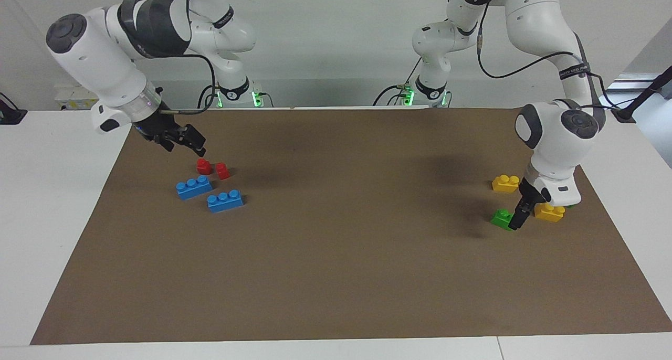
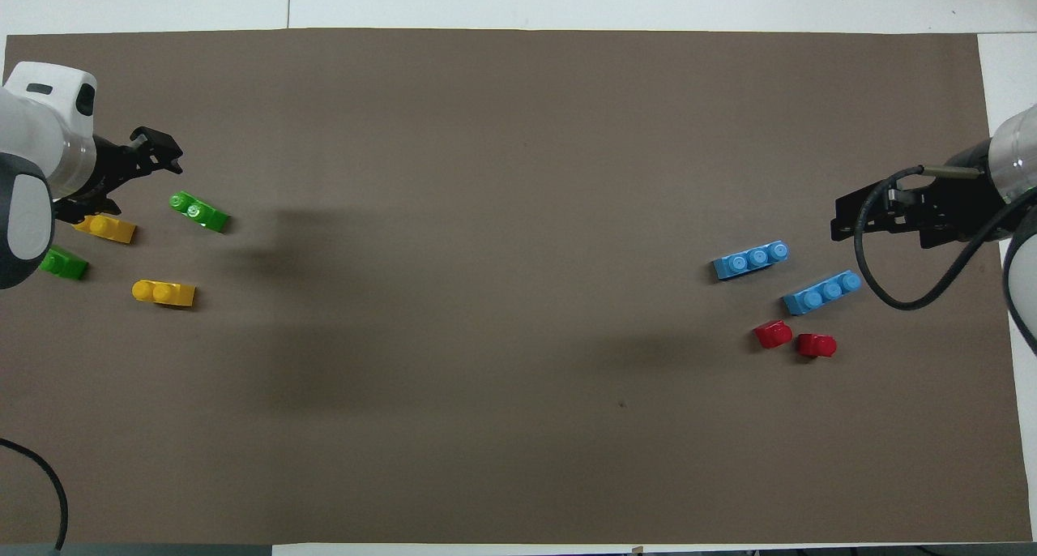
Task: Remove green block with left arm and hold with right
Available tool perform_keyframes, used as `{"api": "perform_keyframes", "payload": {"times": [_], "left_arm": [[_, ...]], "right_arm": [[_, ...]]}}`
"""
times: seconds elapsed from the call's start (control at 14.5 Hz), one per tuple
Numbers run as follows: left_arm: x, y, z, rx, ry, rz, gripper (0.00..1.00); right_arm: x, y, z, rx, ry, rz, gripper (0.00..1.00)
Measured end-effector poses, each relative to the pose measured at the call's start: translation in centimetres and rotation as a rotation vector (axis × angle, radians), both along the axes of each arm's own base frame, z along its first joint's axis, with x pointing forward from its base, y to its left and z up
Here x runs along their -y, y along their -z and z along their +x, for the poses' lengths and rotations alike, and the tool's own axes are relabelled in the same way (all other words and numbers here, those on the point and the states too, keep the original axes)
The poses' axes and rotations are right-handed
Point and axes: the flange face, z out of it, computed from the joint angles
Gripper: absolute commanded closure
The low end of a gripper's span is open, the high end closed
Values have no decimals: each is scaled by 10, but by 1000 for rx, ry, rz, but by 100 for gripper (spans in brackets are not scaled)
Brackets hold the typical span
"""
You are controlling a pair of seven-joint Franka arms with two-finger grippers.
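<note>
Fingers (image 1: 517, 219) well above green block (image 1: 502, 218)

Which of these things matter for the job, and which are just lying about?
In the job: green block, left gripper well above it, right gripper moving.
Lying about: darker green block, two yellow blocks, two blue blocks, two red blocks.

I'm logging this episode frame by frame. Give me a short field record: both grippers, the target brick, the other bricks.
left gripper: well above the small bright green two-stud plastic brick; no contact
bright green brick: resting on the brown mat, toward the left arm's end
right gripper: moving high above the mat
other bricks: two blue three-stud bricks, two yellow bricks, one darker green brick
</note>
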Motion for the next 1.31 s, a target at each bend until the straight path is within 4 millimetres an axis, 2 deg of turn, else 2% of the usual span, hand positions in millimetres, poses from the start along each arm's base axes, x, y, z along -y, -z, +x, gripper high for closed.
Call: {"api": "perform_keyframes", "payload": {"times": [0.28,0.55,0.83,1.1,1.31], "left_arm": [[9,-51,-27,-51,207,37,0],[15,-88,-50,-62,275,39,0],[18,-99,-56,-59,279,24,0],[17,-129,-61,-65,273,26,0],[17,-137,-64,-66,273,27,0]], "right_arm": [[4,-1,4,17,-32,0,0],[5,-4,9,60,-32,-1,0],[14,-7,13,94,-67,-87,0],[14,-6,13,93,-68,-90,0],[14,-5,13,84,-69,-90,0]]}}
